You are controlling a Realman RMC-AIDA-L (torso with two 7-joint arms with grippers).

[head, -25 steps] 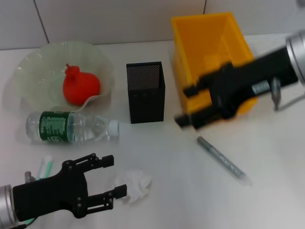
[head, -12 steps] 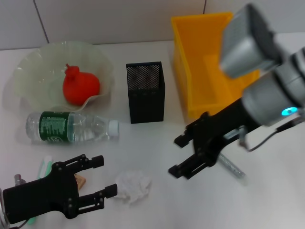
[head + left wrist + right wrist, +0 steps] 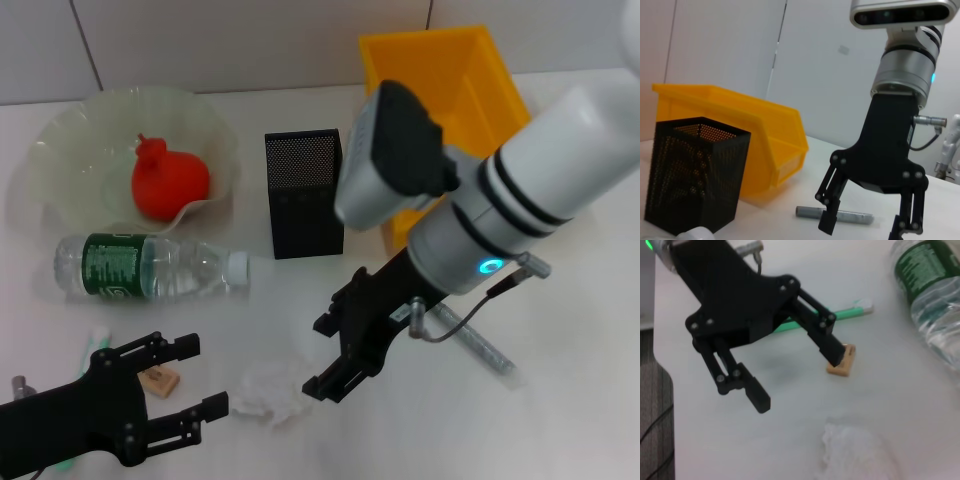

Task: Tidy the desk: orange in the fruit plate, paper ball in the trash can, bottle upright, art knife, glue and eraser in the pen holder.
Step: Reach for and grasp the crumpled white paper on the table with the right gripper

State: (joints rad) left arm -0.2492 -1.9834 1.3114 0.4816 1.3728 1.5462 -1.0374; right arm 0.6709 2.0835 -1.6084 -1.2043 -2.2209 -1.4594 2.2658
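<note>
A white table holds a bright yellow bin, a black mesh pen holder and a pale, translucent green fruit plate with a red-orange fruit in it. The clear bottle has a dark green label and a white cap. A white crumpled paper ball – a silver-grey art knife – a tan eraser. Both claws are black: left claw, right claw.
</note>
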